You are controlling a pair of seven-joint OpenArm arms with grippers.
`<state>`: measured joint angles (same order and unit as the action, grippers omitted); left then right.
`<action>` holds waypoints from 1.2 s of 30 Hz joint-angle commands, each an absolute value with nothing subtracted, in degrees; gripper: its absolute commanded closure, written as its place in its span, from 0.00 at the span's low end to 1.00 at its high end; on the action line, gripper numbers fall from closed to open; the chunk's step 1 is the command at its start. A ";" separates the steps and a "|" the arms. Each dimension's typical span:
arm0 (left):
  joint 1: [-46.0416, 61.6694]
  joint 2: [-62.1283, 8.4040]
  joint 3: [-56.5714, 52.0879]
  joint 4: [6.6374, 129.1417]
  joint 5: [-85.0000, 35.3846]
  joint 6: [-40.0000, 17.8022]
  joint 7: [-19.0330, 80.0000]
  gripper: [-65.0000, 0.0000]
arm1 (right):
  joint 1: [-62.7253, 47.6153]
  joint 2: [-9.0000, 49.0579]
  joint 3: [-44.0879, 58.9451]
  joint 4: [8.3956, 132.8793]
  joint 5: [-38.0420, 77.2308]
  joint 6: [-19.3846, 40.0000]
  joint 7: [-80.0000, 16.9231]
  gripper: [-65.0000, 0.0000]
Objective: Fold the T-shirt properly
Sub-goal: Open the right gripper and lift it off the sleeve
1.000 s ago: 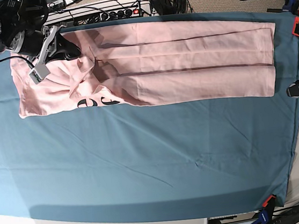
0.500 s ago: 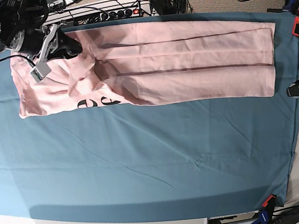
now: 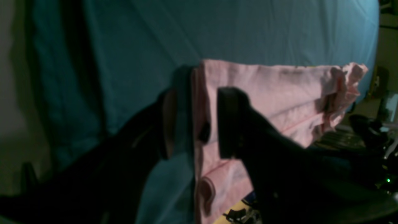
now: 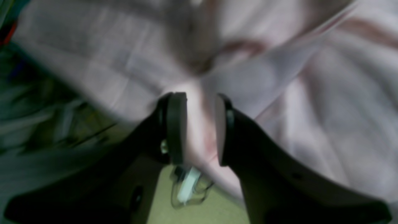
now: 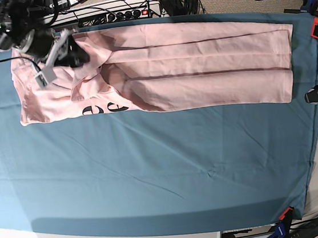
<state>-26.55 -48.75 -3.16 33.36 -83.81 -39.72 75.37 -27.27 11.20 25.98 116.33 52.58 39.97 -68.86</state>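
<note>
The pale pink T-shirt lies as a long folded band across the far part of the table, with black lettering showing at its left front edge. My right gripper is over the shirt's rumpled left end. In the right wrist view it is part open at a raised ridge of the pink fabric. My left gripper is at the right edge of the base view. Its fingers stand apart and hold nothing, and the shirt's right end lies beyond them.
A teal table cloth covers the table. Clamps hold it at the right edge and at the front right corner. A power strip and cables lie behind the far edge.
My right gripper has opened partway over the shirt's left end. The rest of the shirt has not moved.
</note>
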 commanded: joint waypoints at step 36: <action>-27.92 -50.48 -3.51 34.04 -85.00 -40.00 74.89 0.64 | -17.10 5.23 38.81 107.15 29.98 24.95 -55.88 1.00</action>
<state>-26.55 -48.75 -3.16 33.36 -83.83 -39.72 75.37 -17.32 4.58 38.57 106.26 29.43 24.86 -56.97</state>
